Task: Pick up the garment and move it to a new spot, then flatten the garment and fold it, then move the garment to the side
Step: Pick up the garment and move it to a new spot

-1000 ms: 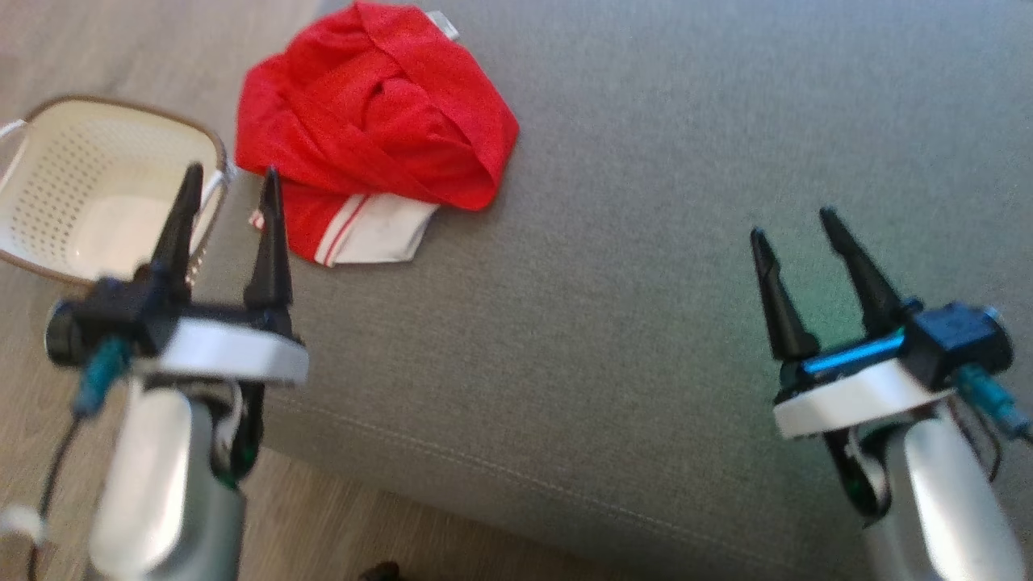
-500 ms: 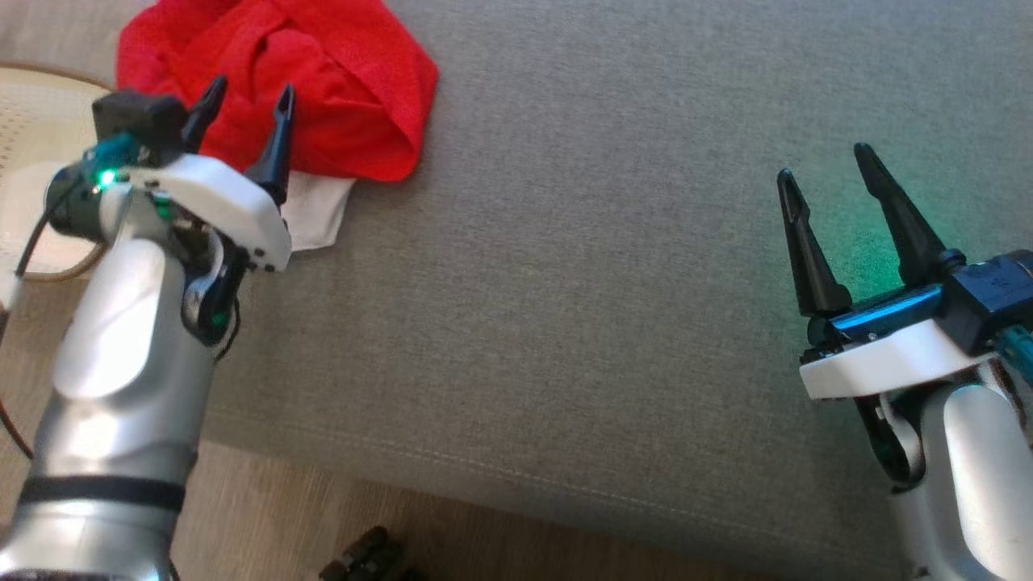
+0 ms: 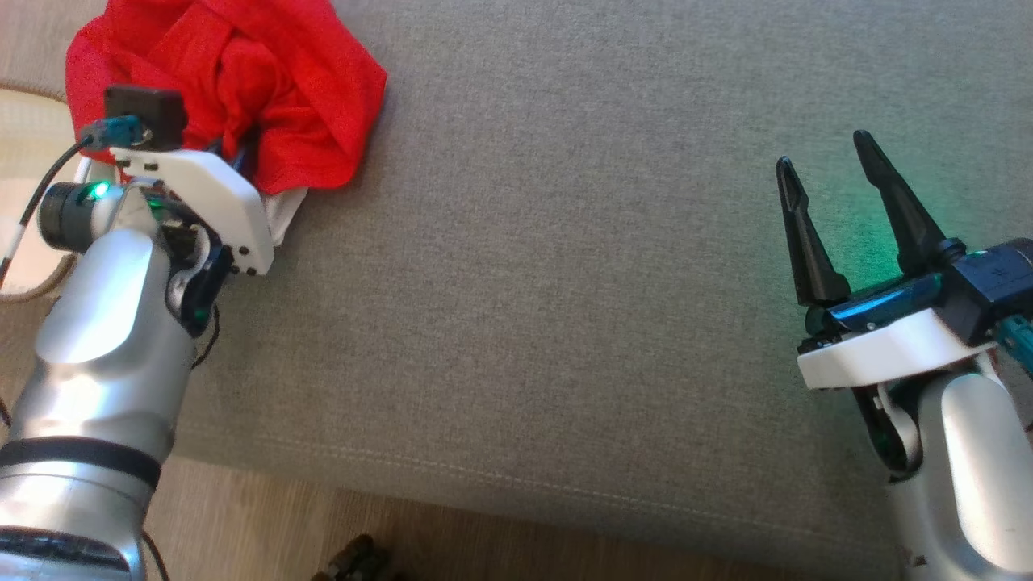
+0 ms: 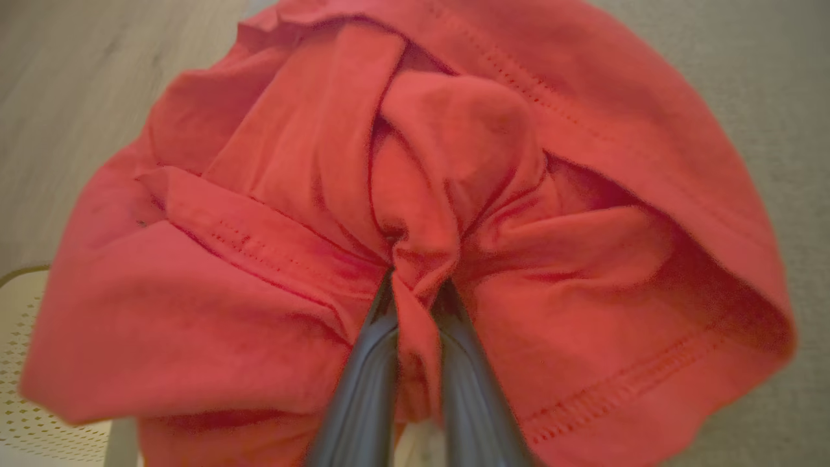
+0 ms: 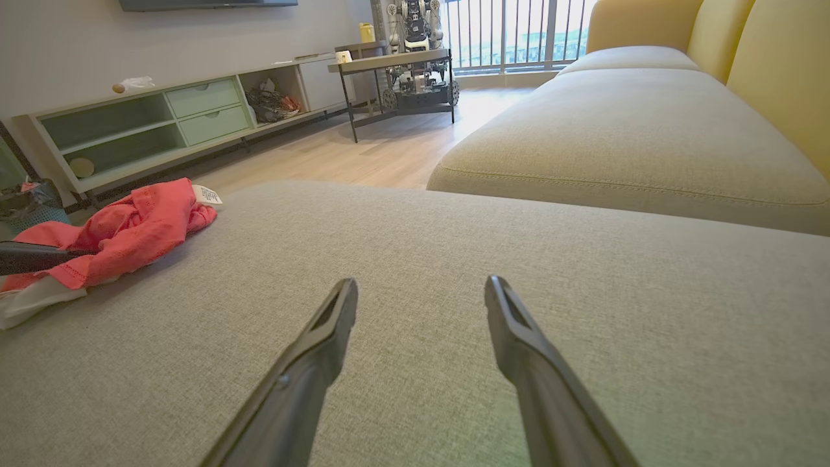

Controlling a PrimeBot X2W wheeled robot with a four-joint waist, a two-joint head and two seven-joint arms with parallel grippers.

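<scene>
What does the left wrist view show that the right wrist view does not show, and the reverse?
Left wrist view: the left gripper pinching a fold of the red garment, and a corner of a perforated white basket. Right wrist view: the open right gripper, a yellow sofa, a green cabinet. Both: the garment lying on the grey cushion.

One garment (image 3: 282, 97), one basket (image 4: 26, 402), one ottoman (image 3: 565, 282), two arms: left arm (image 3: 97, 323), right arm (image 3: 968, 436).
</scene>
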